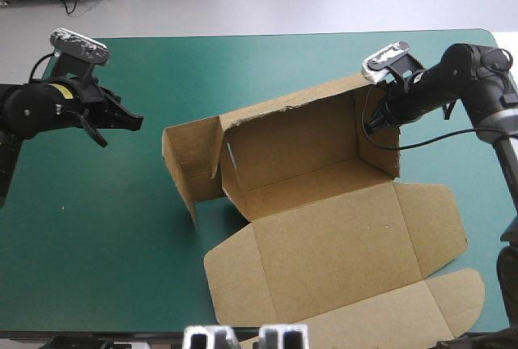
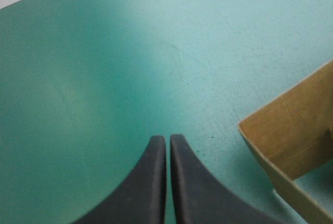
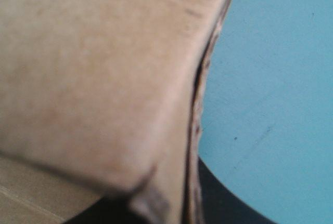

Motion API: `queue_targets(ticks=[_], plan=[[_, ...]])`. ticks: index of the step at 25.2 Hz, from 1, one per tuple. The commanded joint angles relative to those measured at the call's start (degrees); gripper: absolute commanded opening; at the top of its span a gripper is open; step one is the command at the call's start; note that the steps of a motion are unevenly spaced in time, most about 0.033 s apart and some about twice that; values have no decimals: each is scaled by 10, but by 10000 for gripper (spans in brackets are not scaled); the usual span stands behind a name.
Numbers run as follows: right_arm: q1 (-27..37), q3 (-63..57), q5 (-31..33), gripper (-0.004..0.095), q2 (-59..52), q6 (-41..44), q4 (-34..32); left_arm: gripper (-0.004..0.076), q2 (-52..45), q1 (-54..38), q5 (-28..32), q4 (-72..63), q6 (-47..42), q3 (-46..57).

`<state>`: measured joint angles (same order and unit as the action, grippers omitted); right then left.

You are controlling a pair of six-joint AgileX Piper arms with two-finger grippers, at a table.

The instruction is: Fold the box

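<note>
Box [image 1: 324, 236] sits mid to right on the tabletop [image 1: 121, 244], partly set up: back wall [image 1: 299, 142] standing, right end wall [image 1: 379, 142] standing, floor strip showing between them. The left end flap [image 1: 188, 163] stands upright too but swings out to the left, not tucked. Lid panel [image 1: 332, 240] lies flat toward the near edge, with a rounded flap at its near right corner reaching the tabletop's near edge. Right hand [image 1: 374, 118] is at the top of the right end wall near the back corner, closed onto the board. In the right wrist view the brown sheet fills most of the frame, its raw edge runs down between the fingers, and one black finger [image 3: 229, 203] shows on the outer side against the teal-green cover. Left hand [image 1: 129, 119] is over bare cover left of the box, well apart from it and pointing toward it. In the left wrist view its fingers meet at the middle, closed on nothing, with a corner of the box ahead and off to one side. The left hand hangs well above the cover.
</note>
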<state>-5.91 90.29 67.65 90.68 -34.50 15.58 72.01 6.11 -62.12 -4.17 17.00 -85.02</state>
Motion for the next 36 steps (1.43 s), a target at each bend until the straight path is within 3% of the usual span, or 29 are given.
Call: queue_targets(ticks=[1, 11, 14, 16, 17, 19, 22, 23, 33, 36], plan=[[2, 40, 41, -24, 29, 12, -16, 12, -18, -60, 23, -64, 33, -20], [2, 146, 42, -24, 192, 50, -9, 12, -18, -106, -17, -82, 33, -20], [2, 167, 42, 20, 210, 32, 0, 12, -18, -106, -22, -88, 36, -20], [2, 175, 39, 124, 210, 13, 8, 12, -18, -106, -23, -90, 36, -20], [2, 191, 35, 300, 210, 12, 14, 12, -18, -106, -23, -94, 43, -20], [2, 209, 35, 506, 210, 22, 27, 12, -18, -106, -23, -98, 49, -20], [2, 254, 43, 783, 210, 73, 32, 12, -18, -106, -23, -99, 49, -20], [2, 261, 43, 807, 209, 80, 32, 12, -18, -106, -23, -99, 49, -20], [1, 244, 43, 811, 256, 133, 23, 9, -18, -106, -17, -114, 68, -19], [-9, 244, 43, 669, 287, 134, 41, 9, -18, -106, -17, -114, 68, -19]])
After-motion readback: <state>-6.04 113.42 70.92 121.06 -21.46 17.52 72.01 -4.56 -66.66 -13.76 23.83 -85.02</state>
